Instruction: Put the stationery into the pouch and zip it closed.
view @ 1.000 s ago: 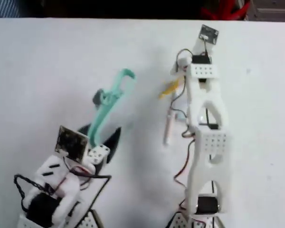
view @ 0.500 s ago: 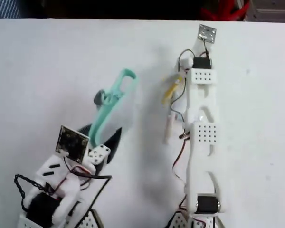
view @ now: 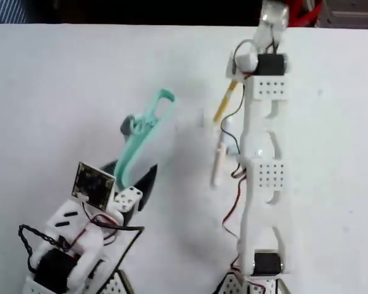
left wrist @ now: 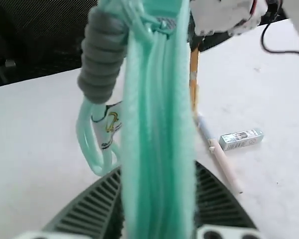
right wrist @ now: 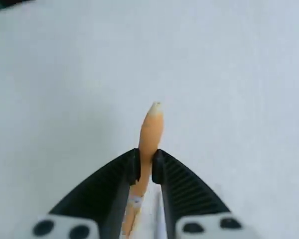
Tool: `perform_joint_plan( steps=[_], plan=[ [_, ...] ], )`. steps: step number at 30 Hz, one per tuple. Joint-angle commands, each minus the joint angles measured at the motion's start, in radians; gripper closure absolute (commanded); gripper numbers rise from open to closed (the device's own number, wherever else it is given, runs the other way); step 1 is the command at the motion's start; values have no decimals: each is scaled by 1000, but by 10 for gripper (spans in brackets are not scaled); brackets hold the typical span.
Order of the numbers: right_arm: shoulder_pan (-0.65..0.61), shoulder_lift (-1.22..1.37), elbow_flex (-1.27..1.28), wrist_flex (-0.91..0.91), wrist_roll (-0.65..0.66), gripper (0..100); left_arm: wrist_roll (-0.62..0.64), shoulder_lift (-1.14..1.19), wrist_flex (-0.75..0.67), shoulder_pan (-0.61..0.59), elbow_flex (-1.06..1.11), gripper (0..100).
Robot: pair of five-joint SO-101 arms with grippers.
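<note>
Raises the orange pencil (view: 224, 104), pinched in the right end effector (right wrist: 145, 158), off the counter (view: 61, 79) near the pouch (view: 138, 138) clamped by the left end effector (left wrist: 157, 199), seemingly ready for loading.

No legible txt; print on small box (left wrist: 241, 139), maybe a label, too blurry

Bare surface (view: 61, 79) is lying open left of the pouch (view: 137, 138) and right of the right arm (view: 260, 177). Between the arms, the raised pouch, the orange pen (view: 224, 104), a white pen (view: 216, 162) and a small box (left wrist: 240, 138) are narrowing the passage.
</note>
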Motion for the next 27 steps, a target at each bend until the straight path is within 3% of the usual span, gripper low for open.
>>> perform_joint_plan(
  steps=[1,10,15,18,22,27],
  plan=[
    [-33,-289,-35,21,46,981,-5,-2,2,8,-5,820],
    [-142,-750,-32,22,86,981,-5,-2,2,8,-3,820],
    [-282,-967,46,24,84,981,-5,-2,0,10,5,820],
    [-366,-1047,238,21,86,981,-5,-2,0,8,5,820],
    [-381,-1092,436,-42,84,981,-5,-2,0,8,5,820],
    [-384,-1090,480,-226,84,981,-5,-2,0,15,5,820]
  ],
)
